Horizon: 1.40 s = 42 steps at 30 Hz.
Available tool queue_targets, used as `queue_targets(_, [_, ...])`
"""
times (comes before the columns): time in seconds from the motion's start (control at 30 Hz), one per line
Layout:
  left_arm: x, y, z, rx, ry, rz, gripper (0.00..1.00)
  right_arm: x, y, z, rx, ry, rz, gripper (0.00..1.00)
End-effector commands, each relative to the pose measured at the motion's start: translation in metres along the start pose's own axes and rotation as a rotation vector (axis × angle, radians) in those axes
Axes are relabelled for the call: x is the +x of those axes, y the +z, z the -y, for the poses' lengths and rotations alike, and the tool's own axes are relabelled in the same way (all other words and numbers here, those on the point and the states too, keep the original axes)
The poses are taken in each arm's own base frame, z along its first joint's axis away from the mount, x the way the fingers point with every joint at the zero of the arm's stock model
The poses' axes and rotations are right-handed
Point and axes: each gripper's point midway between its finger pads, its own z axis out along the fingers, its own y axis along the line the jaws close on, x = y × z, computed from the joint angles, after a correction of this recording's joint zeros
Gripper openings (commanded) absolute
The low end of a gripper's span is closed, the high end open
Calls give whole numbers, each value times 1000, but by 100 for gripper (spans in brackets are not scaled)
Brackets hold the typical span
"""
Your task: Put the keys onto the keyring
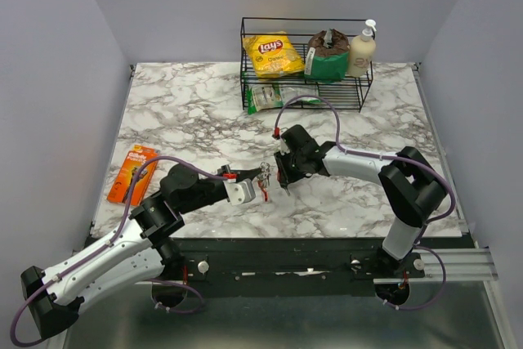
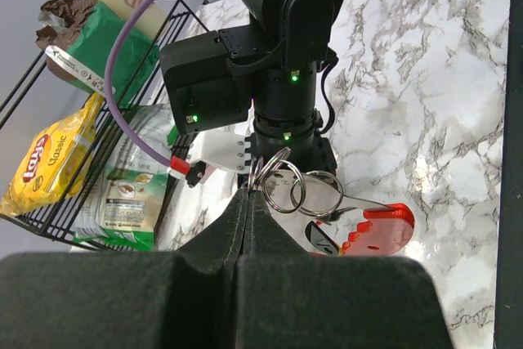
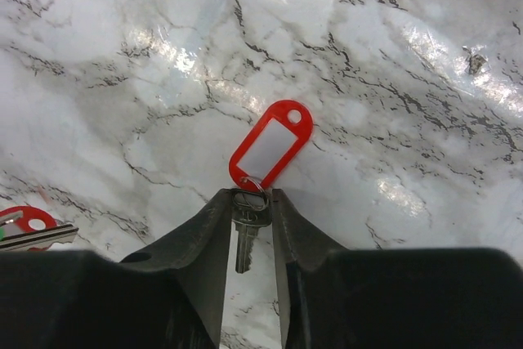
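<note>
The keyring (image 2: 265, 189), a thin metal ring joined to a second ring, a silvery flat piece and a red plastic part (image 2: 384, 230), is pinched at the tips of my left gripper (image 2: 249, 194), which is shut on it well above the marble. A small metal key (image 3: 243, 247) with a red oblong tag (image 3: 274, 143) sits between the fingers of my right gripper (image 3: 250, 198), whose jaws press on both sides of the key's head. In the top view the two grippers meet tip to tip, left (image 1: 263, 181) and right (image 1: 282, 176), near the table's front middle.
An orange razor pack (image 1: 135, 173) lies at the table's left edge. A black wire rack (image 1: 306, 100) at the back holds a Lays bag (image 1: 274, 55), a green packet and a lotion bottle (image 1: 361, 51). The bunch's red loop (image 3: 24, 218) shows at the right wrist view's lower left.
</note>
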Motion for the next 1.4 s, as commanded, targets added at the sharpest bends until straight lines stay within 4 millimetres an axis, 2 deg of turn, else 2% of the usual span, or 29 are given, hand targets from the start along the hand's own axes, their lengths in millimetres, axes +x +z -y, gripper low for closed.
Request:
queue_targets(0.0, [-14,-3,-9,-39,17,45,0,-5,2,-8,-26,6,22,32])
queue_targets(0.13, [-14,-3,-10,-43,17,43,0,-8,-2,-9,-31,6,40,4])
queue_targets(0.17, [-14,-3,-9,-41,18,43,0,-8,-2,-9,-32,4,43,1])
queue_targets(0.43, [-13,-4,-9,-43,15,36,0,-23,-18,-13,-45,-18,120,1])
queue_targets(0.53, [-12,-4,-10,-47,16,35,0,-36,-34,-17,-61,-37,174,0])
queue_targets(0.67, [-8,-5,-5,-28,5,16,0,-55,-61,-22,-83,-93,251,0])
queue_targets(0.8, [-5,-7,1,-4,2,-4,0,-76,-107,-43,-170,-196,356,0])
queue_targets(0.9, [-3,-9,8,34,9,-12,0,-81,-135,-61,-262,-292,404,1])
queue_targets(0.93, [-3,-10,11,48,20,-8,0,-85,-150,-65,-278,-310,438,1])
queue_targets(1.03, [-3,-14,17,70,38,-2,0,-87,-179,-79,-343,-400,499,1])
queue_targets(1.17, [-5,-17,18,67,52,8,0,-80,-203,-98,-449,-501,527,1])
queue_targets(1.37, [-7,-14,17,69,58,9,0,-64,-217,-126,-652,-570,489,1])
